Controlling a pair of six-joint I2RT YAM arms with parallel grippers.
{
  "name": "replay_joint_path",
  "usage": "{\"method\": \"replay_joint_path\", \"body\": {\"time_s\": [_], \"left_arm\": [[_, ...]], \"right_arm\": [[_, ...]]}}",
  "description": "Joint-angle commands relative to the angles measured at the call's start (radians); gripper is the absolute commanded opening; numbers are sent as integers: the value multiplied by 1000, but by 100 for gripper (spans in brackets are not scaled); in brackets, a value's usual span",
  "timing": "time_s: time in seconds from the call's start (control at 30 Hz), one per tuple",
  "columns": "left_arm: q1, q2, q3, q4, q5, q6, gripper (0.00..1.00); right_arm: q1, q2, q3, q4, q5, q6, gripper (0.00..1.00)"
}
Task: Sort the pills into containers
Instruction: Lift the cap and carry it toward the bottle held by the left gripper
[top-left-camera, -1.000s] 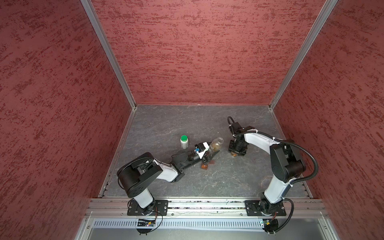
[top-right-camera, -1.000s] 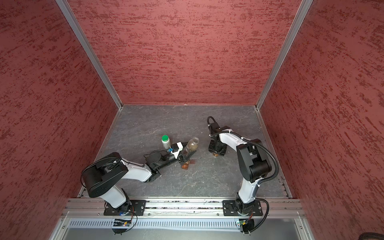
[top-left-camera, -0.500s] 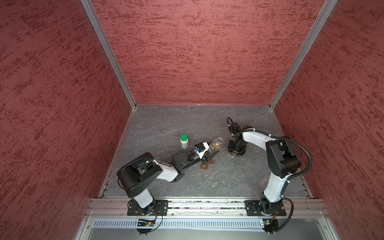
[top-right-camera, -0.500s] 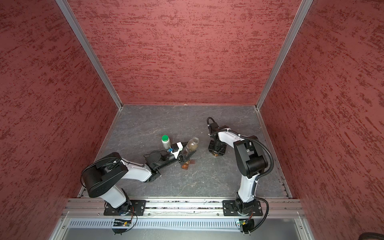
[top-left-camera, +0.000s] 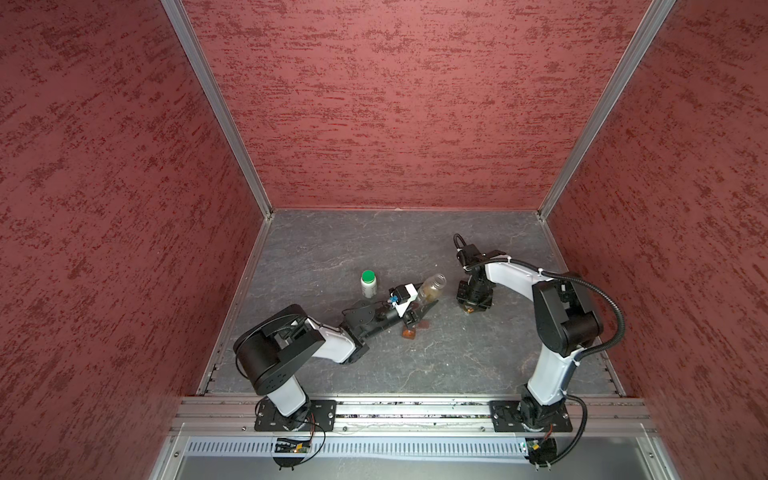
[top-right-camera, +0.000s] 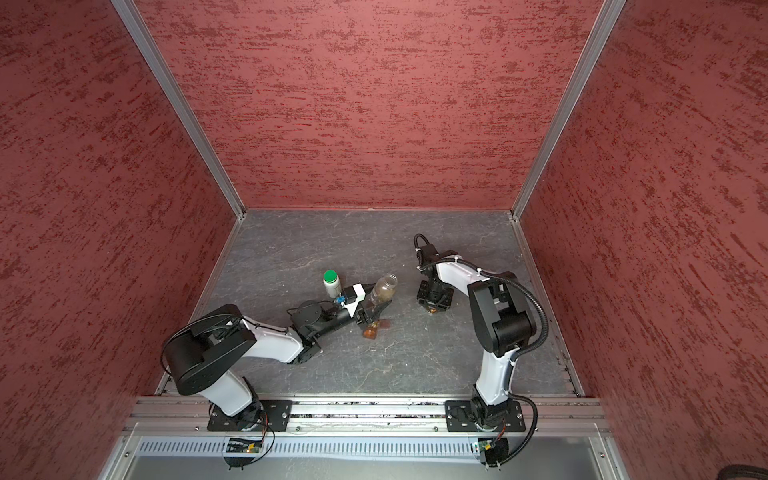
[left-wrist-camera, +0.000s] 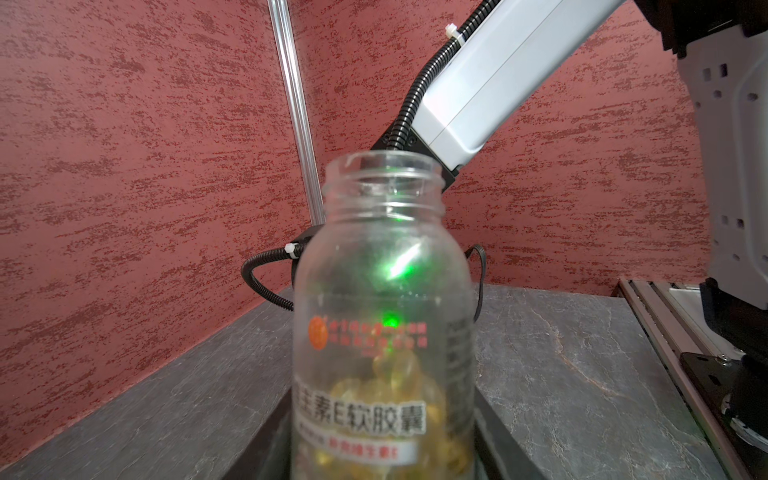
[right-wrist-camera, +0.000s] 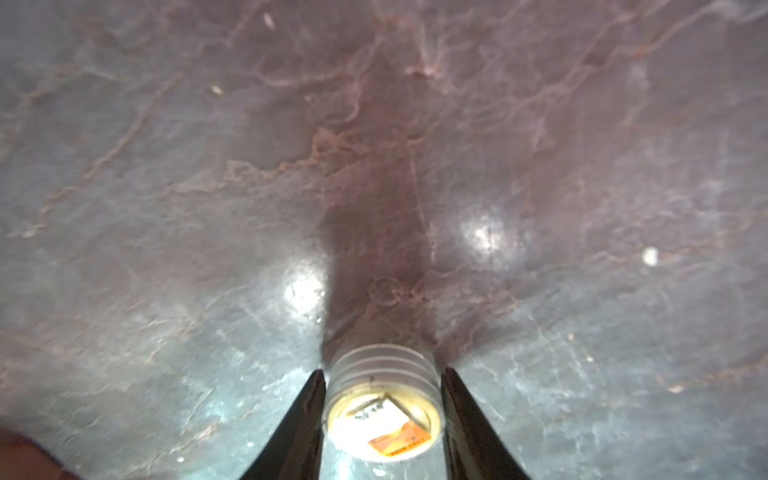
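We see the left gripper clamped on the clear bottle. It's uncapped and tilted, mouth toward the back right corner of the table. The pills sit in its lower part, yellow. Containers: only an orange-brown end shows from under that gripper, near the table's middle. The right gripper points down, right of middle, with fingers pressed against both sides of the bottle cap, which lies open side up. The white green-capped bottle stands upright just behind the left wrist.
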Motion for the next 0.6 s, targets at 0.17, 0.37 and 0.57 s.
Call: {"method": "replay_joint_path", "body": {"time_s": [0.17, 0.37, 0.57], "left_arm": [[62, 56, 22, 25, 46, 20, 0], [95, 136, 80, 24, 86, 52, 0], [96, 218, 145, 25, 132, 62, 0]], "right_arm": [[-7, -227, 179, -225, -46, -55, 41], [-8, -325, 383, -377, -178, -99, 41], [-8, -342, 507, -432, -300, -147, 41]]}}
